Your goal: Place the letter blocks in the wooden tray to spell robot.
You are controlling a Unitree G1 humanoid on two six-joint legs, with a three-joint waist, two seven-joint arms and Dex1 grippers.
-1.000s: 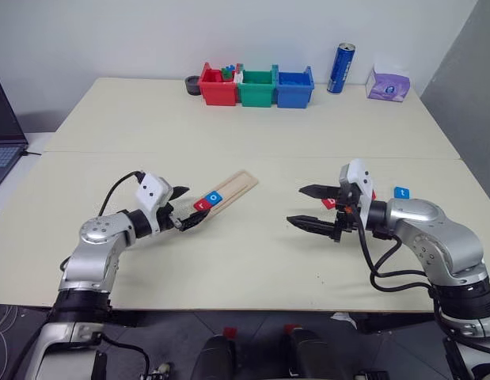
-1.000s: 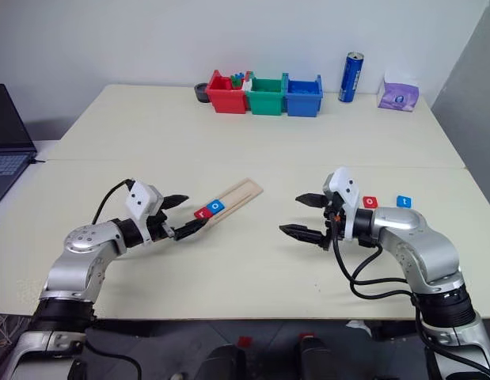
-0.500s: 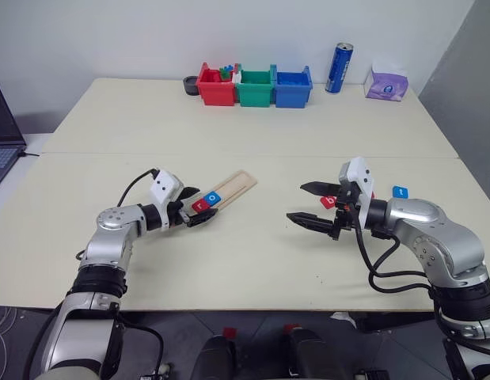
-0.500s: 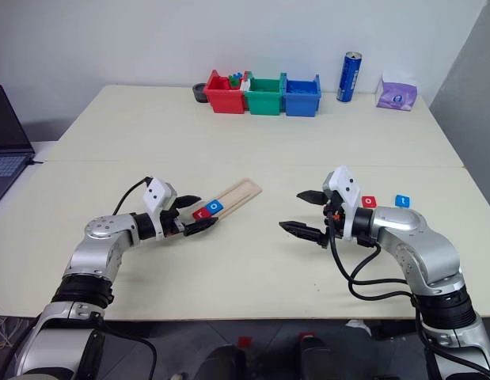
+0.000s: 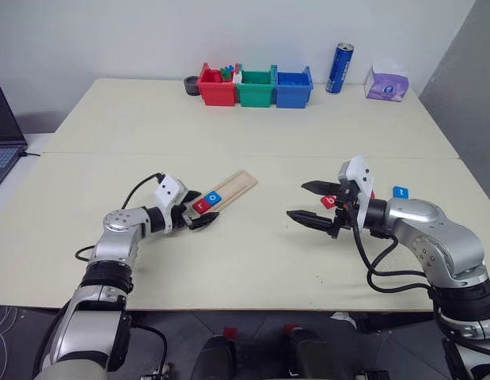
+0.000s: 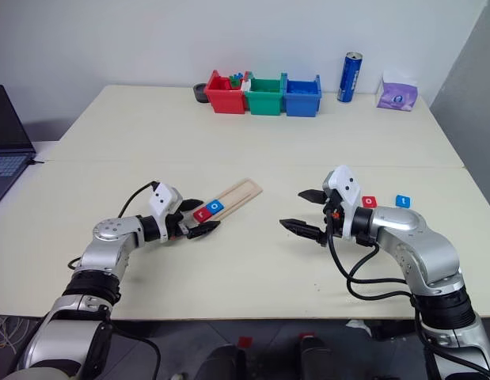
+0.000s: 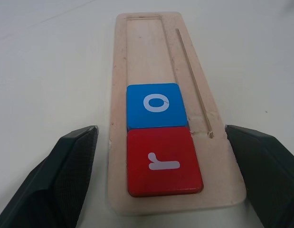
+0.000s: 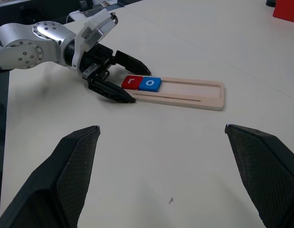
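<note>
Across the pale table (image 5: 252,127), the wooden tray (image 5: 233,187) lies slantwise, its near end between the spread fingers of the left claw (image 5: 199,213). 2 letter blocks sit there: red r (image 7: 163,161), blue o (image 7: 155,105) just beyond. The right claw (image 5: 312,203) hangs spread, empty; 3 more tiles (image 6: 370,202) lie behind it.

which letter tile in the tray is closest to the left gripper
The red r tile, at the wooden tray's near end between the open left gripper's fingers; the blue o tile lies beyond it.
</note>
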